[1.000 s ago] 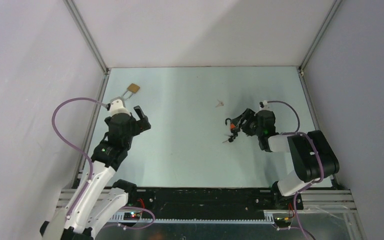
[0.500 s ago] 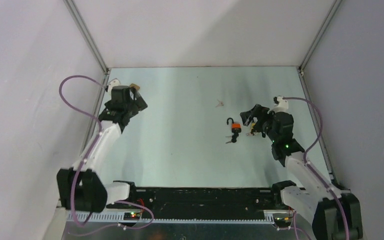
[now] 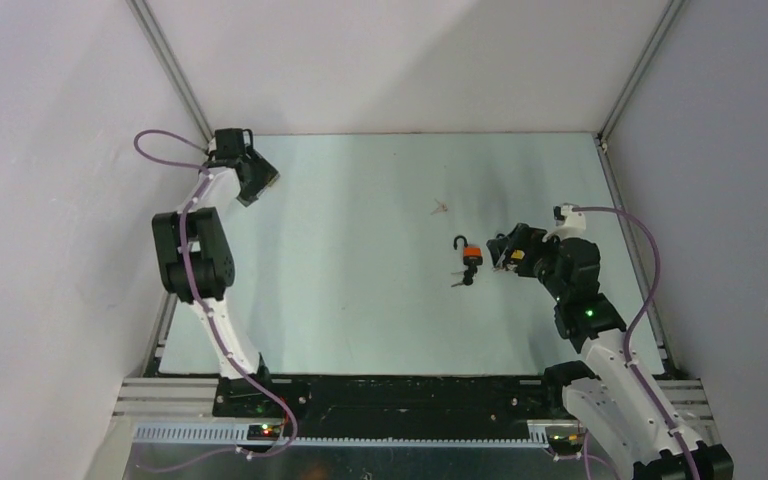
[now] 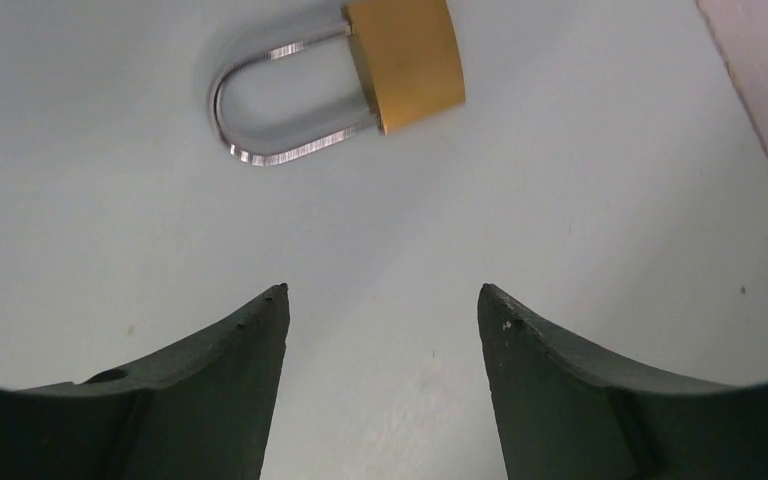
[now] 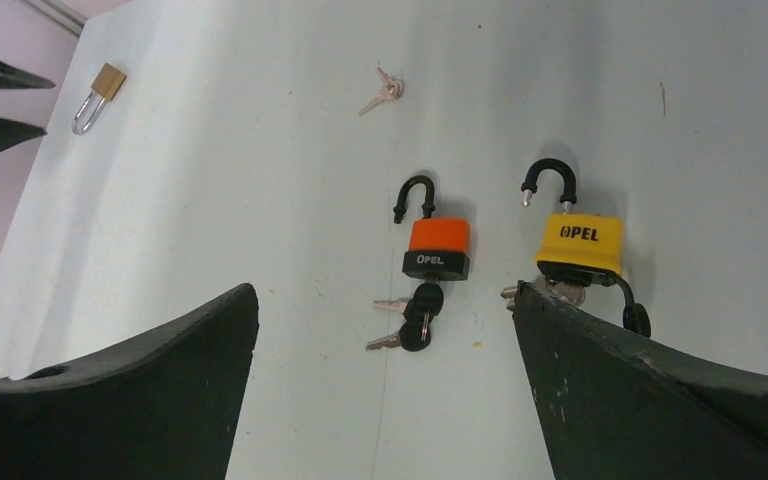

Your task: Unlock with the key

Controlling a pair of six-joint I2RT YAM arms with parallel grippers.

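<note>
Small brass padlock with steel shackle lying flat in far-left corner, just ahead of left gripper: jaws partway apart, empty. Right gripper spread wide, empty. Likely dense, rigid, slick; best pinched across body sides, not shackle.

padlock left of second padlock, loose keys behind
</note>
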